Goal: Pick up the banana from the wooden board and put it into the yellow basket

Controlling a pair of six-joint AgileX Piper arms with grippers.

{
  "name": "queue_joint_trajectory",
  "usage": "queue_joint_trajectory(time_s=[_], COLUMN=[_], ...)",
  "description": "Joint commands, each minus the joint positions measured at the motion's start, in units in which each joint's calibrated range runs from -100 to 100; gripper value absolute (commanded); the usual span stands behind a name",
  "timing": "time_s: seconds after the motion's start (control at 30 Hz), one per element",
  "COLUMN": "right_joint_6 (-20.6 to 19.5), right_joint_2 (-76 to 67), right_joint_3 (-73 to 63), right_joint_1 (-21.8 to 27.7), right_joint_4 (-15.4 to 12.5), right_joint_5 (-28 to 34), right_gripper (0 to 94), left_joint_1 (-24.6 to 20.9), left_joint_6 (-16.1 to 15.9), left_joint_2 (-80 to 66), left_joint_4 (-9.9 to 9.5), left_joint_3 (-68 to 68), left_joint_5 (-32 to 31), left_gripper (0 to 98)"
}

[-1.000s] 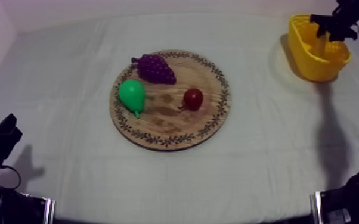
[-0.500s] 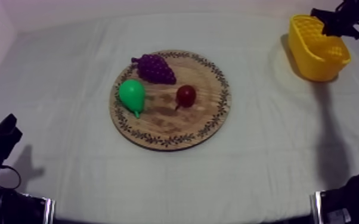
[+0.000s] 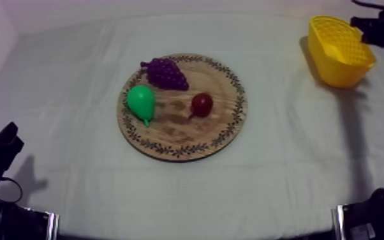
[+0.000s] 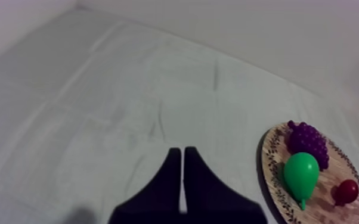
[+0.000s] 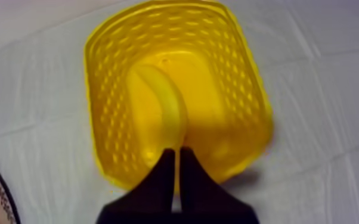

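Plainly, the banana [image 5: 161, 107] lies inside the yellow basket [image 5: 107, 89], stretched along its floor, one end pointing toward the right gripper [image 5: 177, 154]; that gripper's black fingers are pressed together into a narrow wedge, grasping nothing; their tips sit over the basket's near wall, right at the banana's near end, and whether they touch it I cannot tell; seen from above, this gripper is just beside the basket; the wooden board [image 3: 226, 127], well apart from the basket, carries a pear [image 3: 141, 101], a bunch of grapes [image 3: 166, 72] and a small red fruit [image 3: 202, 103]; the left gripper [image 4: 183, 152], farther from the basket than the board, is clenched on nothing over bare cloth [image 4: 128, 89].
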Motion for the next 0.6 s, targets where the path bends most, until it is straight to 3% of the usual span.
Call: queue_joint_trajectory(time_s=[0.0, 0.23, 0.57], right_joint_6=[0.7, -0.4, -0.4], right_joint_2=[-9.5, -28.3, -51.1], right_joint_3=[9.4, 27.4, 43.7], right_joint_1=[-0.3, -3.5, -6.1], right_joint_4=[-0.2, 1.2, 0.9], right_joint_5=[-1.6, -3.9, -0.3], right_gripper=[0.2, 0.2, 0.2], left_joint_1=[0.0, 0.0, 0.0], left_joint_6=[0.0, 0.0, 0.0], left_joint_2=[0.0, 0.0, 0.0], left_joint_4=[-0.01, -0.01, -0.01], left_joint_3=[0.0, 0.0, 0.0], left_joint_5=[0.0, 0.0, 0.0], left_gripper=[0.1, 0.1, 0.1])
